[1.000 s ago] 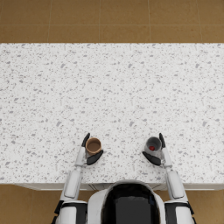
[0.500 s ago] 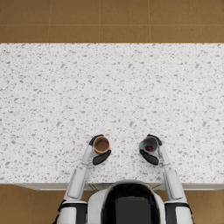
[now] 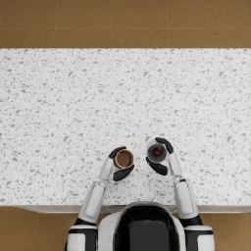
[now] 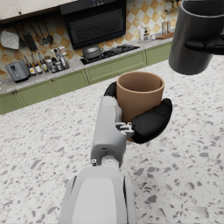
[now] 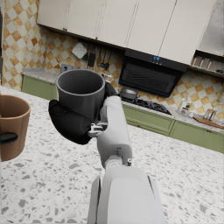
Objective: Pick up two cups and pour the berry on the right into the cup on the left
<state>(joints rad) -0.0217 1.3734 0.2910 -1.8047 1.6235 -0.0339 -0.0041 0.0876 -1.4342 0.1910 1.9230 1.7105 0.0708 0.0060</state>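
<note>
Head view: left hand [image 3: 119, 165] grips brown cup [image 3: 123, 159]; right hand [image 3: 161, 157] grips grey cup [image 3: 156, 152].

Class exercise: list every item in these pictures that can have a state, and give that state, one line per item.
Brown cup: upright, held in the left robot hand, lifted off the table, looks empty inside.
Grey cup: upright, held in the right robot hand, beside the brown cup, not touching it.
Berry: red, lying inside the grey cup, not poured.
Left robot hand: wrapped around the brown cup.
Right robot hand: wrapped around the grey cup.
</note>
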